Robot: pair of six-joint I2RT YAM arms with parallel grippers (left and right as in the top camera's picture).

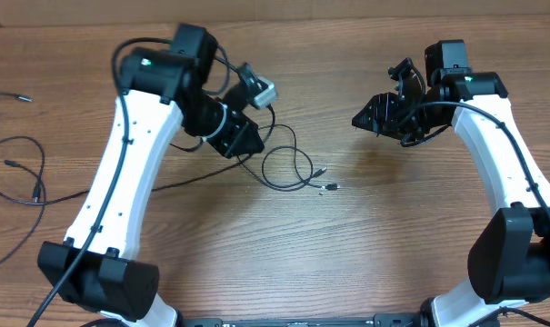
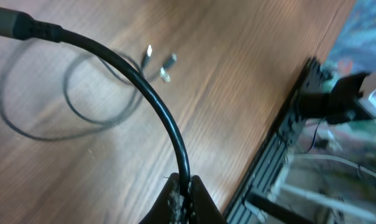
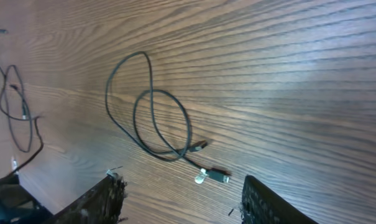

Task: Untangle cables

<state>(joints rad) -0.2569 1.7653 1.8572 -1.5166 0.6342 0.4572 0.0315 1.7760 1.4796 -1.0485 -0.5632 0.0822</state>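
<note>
A thin black cable lies in a loop (image 1: pixel 288 168) at the table's middle, with small silver plug tips (image 1: pixel 326 187) at its right. My left gripper (image 1: pixel 245 139) is just left of the loop. In the left wrist view its jaws (image 2: pixel 185 194) are shut on a black cable (image 2: pixel 147 93) that arcs up to the top left, with the loop (image 2: pixel 69 102) and plug tips (image 2: pixel 160 65) beyond. My right gripper (image 1: pixel 373 118) is open and empty, raised to the right of the loop. In its own view, the loop (image 3: pixel 155 124) and plugs (image 3: pixel 215 175) lie ahead of its open fingers (image 3: pixel 188 202).
More thin black cables lie at the far left of the table (image 1: pixel 20 173), with a short loose end further back (image 1: pixel 11 95). They also show in the right wrist view (image 3: pixel 17 106). The table's front edge and a black frame (image 2: pixel 287 143) show in the left wrist view.
</note>
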